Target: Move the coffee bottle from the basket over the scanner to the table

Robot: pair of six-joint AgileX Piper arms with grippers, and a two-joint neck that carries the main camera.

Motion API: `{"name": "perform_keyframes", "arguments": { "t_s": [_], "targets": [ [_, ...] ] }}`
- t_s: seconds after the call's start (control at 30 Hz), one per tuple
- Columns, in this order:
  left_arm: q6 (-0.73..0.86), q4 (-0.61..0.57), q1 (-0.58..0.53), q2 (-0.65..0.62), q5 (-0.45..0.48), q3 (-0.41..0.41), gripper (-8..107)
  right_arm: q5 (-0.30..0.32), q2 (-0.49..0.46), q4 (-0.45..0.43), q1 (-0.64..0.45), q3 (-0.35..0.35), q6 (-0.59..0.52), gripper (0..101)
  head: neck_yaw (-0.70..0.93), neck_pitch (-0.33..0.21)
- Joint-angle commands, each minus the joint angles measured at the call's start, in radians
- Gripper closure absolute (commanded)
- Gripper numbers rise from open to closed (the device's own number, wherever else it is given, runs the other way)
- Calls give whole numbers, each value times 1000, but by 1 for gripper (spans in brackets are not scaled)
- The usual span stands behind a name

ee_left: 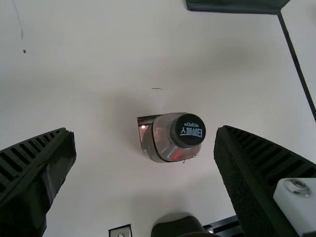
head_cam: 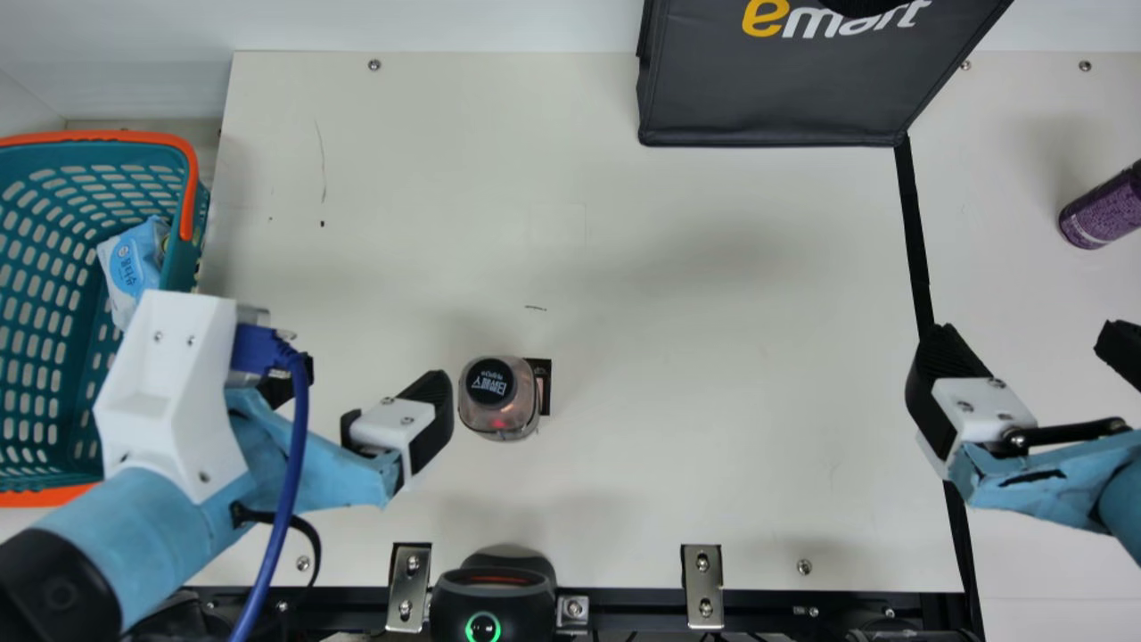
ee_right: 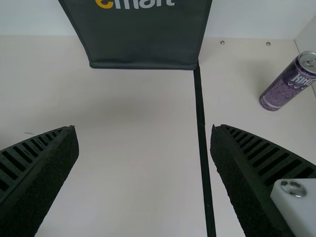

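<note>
- Black-capped and clear-sided, the coffee bottle [head_cam: 499, 397] was seen upright on the cream table [head_cam: 713, 357], out of the basket, with a red glow caught in its side.
- Within the left gripper [head_cam: 364, 388], the two ribbed fingers were spread well apart; in the left wrist view, the bottle was framed beyond the gap between them.
- Over the right side of the table, the right gripper [head_cam: 1025, 343] was also held with its fingers wide apart, and tabletop was seen between them in the right wrist view.
- At the near edge, the black scanner [head_cam: 483, 588] was marked by a lit green ring, and two metal brackets [head_cam: 409, 588] [head_cam: 702, 588] were fixed at either side of it.
- At the left, a blue and white packet [head_cam: 134, 259] was held inside the teal basket [head_cam: 53, 223], which was trimmed in orange.
- Toward the far edge, a dark bag [head_cam: 775, 98] was placed, and a purple can [head_cam: 1101, 209] was set at the far right, past a black strip [head_cam: 914, 232].
</note>
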Motion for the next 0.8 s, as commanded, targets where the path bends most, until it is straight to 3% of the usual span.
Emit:
{"name": "perform_keyframes", "arguments": {
  "t_s": [0.0, 0.33, 0.77],
  "targets": [
    [29, -7, 10, 0, 13, -7, 9, 0, 0, 0, 0, 0, 0, 6, 2, -30],
    [-27, 41, -33, 58, 42, -30, 9, 0, 0, 0, 0, 0, 0, 6, 2, -30],
    [-244, 129, -140, 181, 42, -32, 9, 0, 0, 0, 0, 0, 0, 6, 2, -30]
  ]
}}
